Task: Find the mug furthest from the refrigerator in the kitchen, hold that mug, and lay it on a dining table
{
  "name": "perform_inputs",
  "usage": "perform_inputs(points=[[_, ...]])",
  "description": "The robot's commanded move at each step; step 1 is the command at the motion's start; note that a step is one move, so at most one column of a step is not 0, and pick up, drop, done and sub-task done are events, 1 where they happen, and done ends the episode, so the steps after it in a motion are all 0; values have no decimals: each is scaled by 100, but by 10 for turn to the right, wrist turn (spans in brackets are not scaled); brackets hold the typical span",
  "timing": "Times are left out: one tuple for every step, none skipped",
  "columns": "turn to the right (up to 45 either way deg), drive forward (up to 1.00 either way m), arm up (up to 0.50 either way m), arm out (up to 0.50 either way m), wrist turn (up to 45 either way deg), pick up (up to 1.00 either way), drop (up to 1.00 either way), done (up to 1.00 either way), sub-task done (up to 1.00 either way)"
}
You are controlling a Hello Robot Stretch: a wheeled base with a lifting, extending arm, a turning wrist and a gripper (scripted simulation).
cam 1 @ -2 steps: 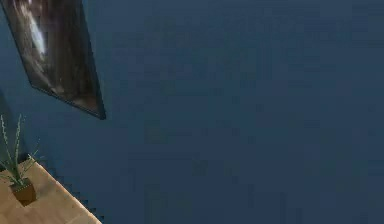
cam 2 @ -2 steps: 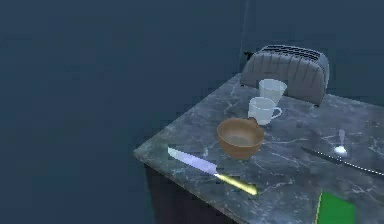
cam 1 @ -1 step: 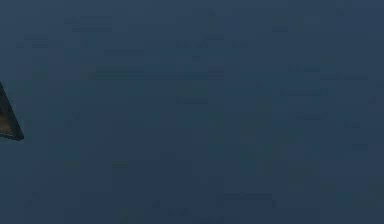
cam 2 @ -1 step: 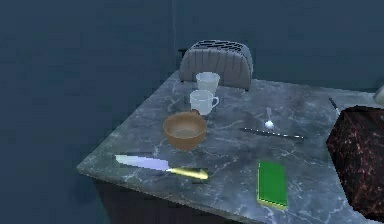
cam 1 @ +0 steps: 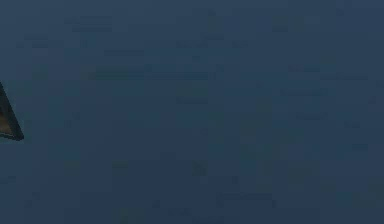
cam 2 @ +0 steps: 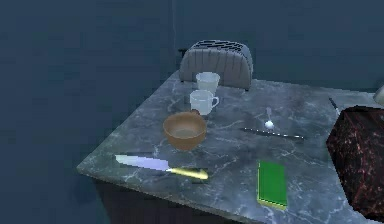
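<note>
Arm side view takes in a grey marbled countertop point(cam 2: 300, 165) set against a dark blue wall point(cam 2: 80, 70). At its far edge stands a silver toaster point(cam 2: 217, 60). Just in front of the toaster are two white vessels, one behind the other. The nearer is a mug point(cam 2: 202, 101), upright, with its handle turned toward the view's right. The farther is a white cup point(cam 2: 208, 82) that stands close against the toaster, and its handle cannot be made out. Which of the two is the mug the task means cannot be told. Just beside the mug, nearer the camera, sits a brown bowl point(cam 2: 184, 129). A knife point(cam 2: 160, 166) with a pale blade and a yellow handle lies near the counter's front edge. To the right of the knife lies a flat green slab point(cam 2: 272, 184). A spoon point(cam 2: 269, 120) and a thin dark rod point(cam 2: 272, 132) lie right of the mug. A dark, red-speckled mass point(cam 2: 358, 155) rises at the view's right edge. The forward view faces a plain dark blue wall surface point(cam 1: 200, 100), with a small dark wedge point(cam 1: 8, 120) at its left edge. How the gripper's fingers stand cannot be told.
</note>
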Motion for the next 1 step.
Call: perform_inputs(points=[[0,0,38,0,0,0,0,0,0]])
